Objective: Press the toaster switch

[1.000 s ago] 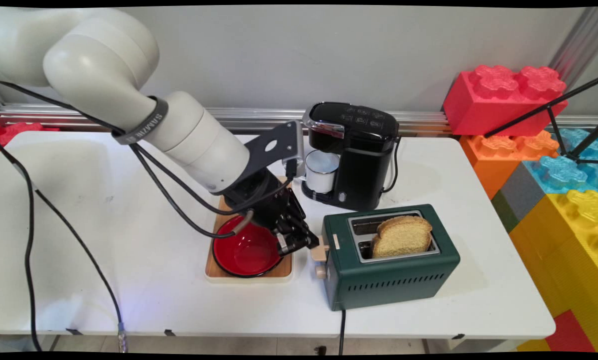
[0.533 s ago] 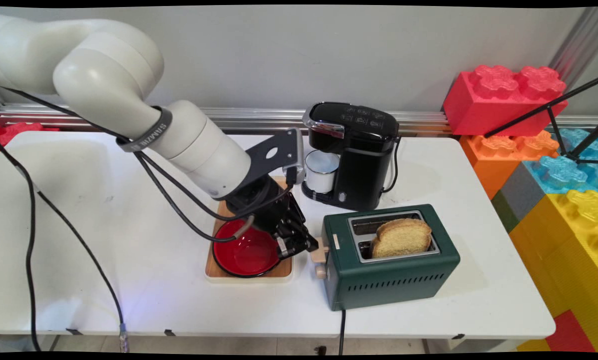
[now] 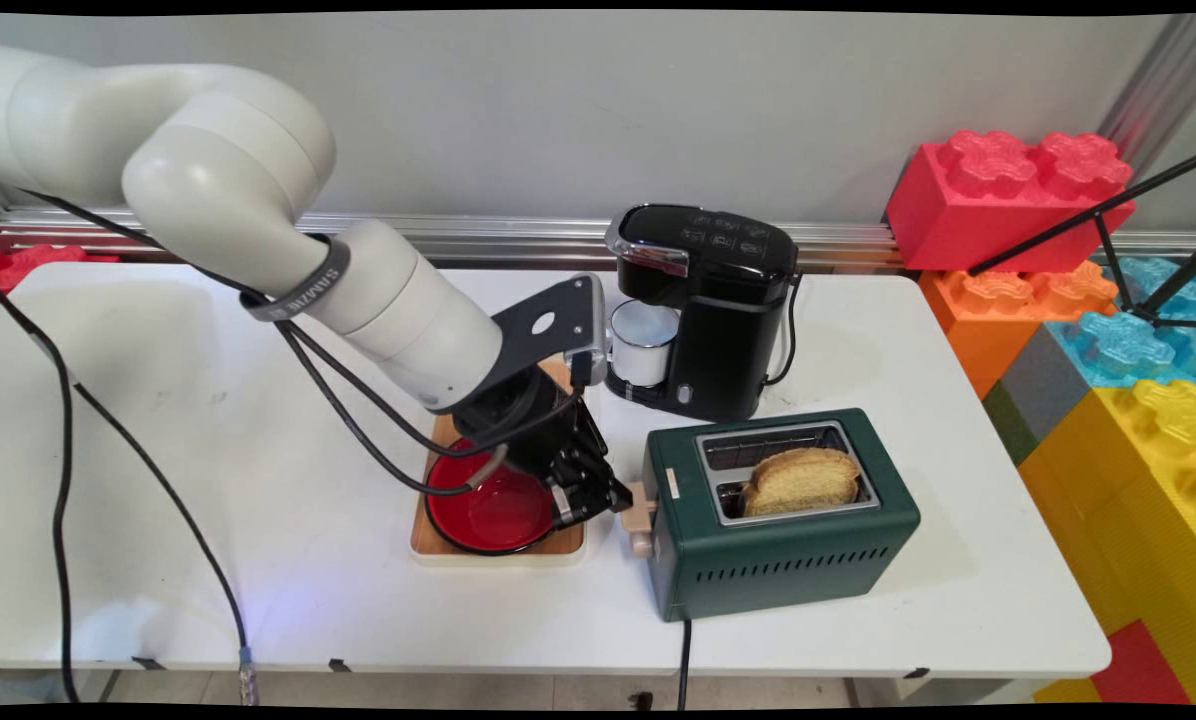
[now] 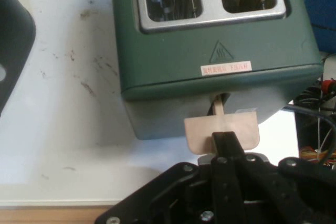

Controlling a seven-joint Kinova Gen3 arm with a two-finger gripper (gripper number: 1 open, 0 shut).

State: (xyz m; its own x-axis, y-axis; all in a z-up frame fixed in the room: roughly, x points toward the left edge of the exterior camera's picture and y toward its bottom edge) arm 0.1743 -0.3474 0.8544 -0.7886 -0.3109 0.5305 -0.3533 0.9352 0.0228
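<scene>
From my station I count one green toaster (image 3: 778,510) on the white tabletop (image 3: 208,480), with two slots in its top. One slot holds one slice of bread (image 3: 803,480), sunk partway in and leaning slightly; the other slot looks empty in the hand view. The toaster has one beige lever (image 3: 641,508) on its left end face and one small round knob (image 3: 641,545) just below it.

Left of the toaster lies one wooden tray (image 3: 568,545) carrying one red bowl (image 3: 488,510). Behind them stands one black coffee machine (image 3: 703,305) with one white cup (image 3: 643,345) under its spout. Coloured toy blocks (image 3: 1008,195) are stacked at the right, off the tabletop.

The gripper (image 3: 613,495) sits over the bowl's right rim, pointing at the toaster's lever end. In the hand view the fingers (image 4: 227,142) are drawn together into a single black tip with no gap showing (nothing is pinched between them), and that tip presses on the flat plate of the lever (image 4: 221,132), overlapping its lower middle. The lever's stem enters the slot in the toaster (image 4: 210,51) straight ahead of the fingers, right under the warning label.
</scene>
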